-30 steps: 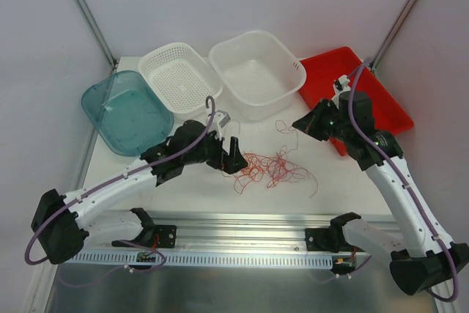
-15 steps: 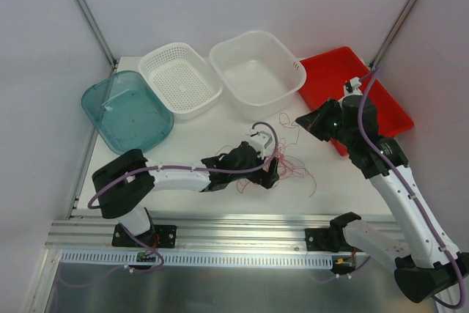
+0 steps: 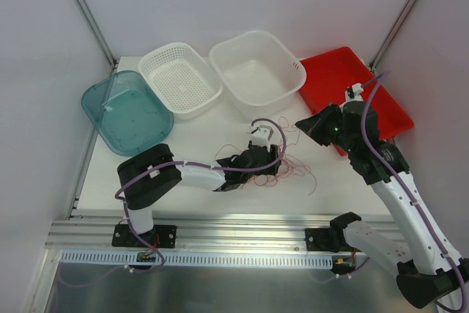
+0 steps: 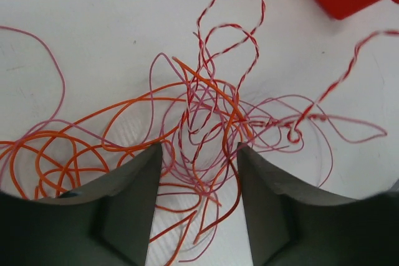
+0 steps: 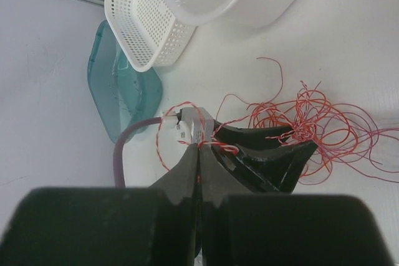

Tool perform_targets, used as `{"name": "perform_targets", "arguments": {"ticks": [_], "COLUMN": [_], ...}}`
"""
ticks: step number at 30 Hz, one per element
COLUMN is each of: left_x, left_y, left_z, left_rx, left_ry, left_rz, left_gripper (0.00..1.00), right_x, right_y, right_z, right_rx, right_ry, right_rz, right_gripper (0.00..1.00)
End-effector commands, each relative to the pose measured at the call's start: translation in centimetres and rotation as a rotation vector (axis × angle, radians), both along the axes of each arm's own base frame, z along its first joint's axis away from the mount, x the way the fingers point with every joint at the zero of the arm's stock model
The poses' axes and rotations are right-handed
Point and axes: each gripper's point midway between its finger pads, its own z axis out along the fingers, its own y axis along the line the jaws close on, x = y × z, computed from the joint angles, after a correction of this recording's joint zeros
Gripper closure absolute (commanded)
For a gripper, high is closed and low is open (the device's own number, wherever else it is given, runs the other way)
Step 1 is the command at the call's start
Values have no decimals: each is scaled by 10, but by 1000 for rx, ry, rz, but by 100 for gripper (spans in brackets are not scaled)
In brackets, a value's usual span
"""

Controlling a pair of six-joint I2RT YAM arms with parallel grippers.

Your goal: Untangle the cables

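- So, we're at the first pull-apart step: the cables (image 3: 286, 165) sit in one knot on the table (image 3: 183, 133), near the red tray (image 3: 366, 100)
- Left gripper (image 4: 199, 154): fingers part open, straddling the orange and pink loops; strands run between them, nothing pinched that we can see
- Right gripper (image 5: 199, 146): fingers pressed together on a red-and-white strand (image 5: 215, 146) at the tips, off to the side of the knot
- Next, we reckon: left clamps and pins the knot, right draws its strand away slowly; a hard pull would likely tighten the loops
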Motion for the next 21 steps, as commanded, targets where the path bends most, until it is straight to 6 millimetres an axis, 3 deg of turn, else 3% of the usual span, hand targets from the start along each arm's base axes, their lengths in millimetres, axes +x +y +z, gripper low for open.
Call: {"name": "perform_targets", "arguments": {"ticks": [1,3,4,7,11,12,14,15,17,19,20,21], "left_x": [14,13,13,11,9,15,10,10,8,7,4,7], "left_y": [-13,-10,-7,9,54,67,101,114,158,181,206,214], "left_z": [18,15,12,6,-12,-6,-23,-19,-35,-27,-36,-23], "left_rx": [-96,-83,-76,-31,73,70,162,178,278,273,323,298], "left_ry": [-27,-27,-26,-21,16,19,71,82,149,172,202,180], "left_rz": [84,91,95,115,172,200,235,255,316,344,374,391], "left_gripper": [57,72,86,100,100,100,100,100,100,100,100,100], "right_x": [-2,-3,-4,-4,2,2,6,6,10,12,11,12], "right_y": [5,1,-1,-8,-26,-31,-44,-49,-68,-83,-86,-91], "right_z": [17,17,18,24,32,32,39,40,43,42,44,43], "right_rx": [51,33,24,-10,-91,-106,-132,-141,-172,-183,-195,-204], "right_ry": [-44,-46,-51,-70,-96,-92,-111,-111,-115,-99,-105,-96], "right_rz": [7,1,-2,-14,-61,-66,-93,-101,-148,-175,-170,-178], "right_gripper": [99,99,99,99,99,99,99,99,99,99,99,99]}}
